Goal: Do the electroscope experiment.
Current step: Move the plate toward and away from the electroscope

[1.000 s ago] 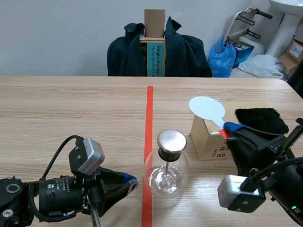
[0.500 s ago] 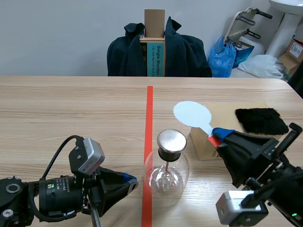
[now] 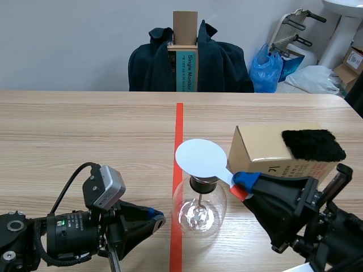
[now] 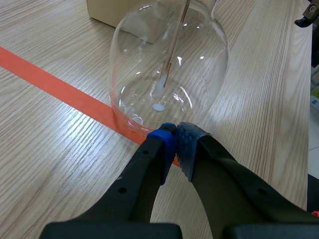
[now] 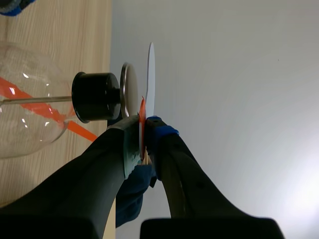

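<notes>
While the right gripper [image 3: 243,185] is clamping the handle of the white paddle [image 3: 201,159], the paddle's disc is hovering just above the metal cap [image 5: 125,92] of the electroscope [image 3: 198,209], which is standing on the tape line [image 3: 179,122]. The left gripper [image 4: 174,142] is resting closed on nothing, just left of the electroscope. 1 cardboard box [image 3: 266,148] is sitting to its right.

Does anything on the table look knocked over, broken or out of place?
Nothing stands out. The glass flask stands upright and whole, the white paddle is level just over its metal cap, and the black fur lies flat on the box.
</notes>
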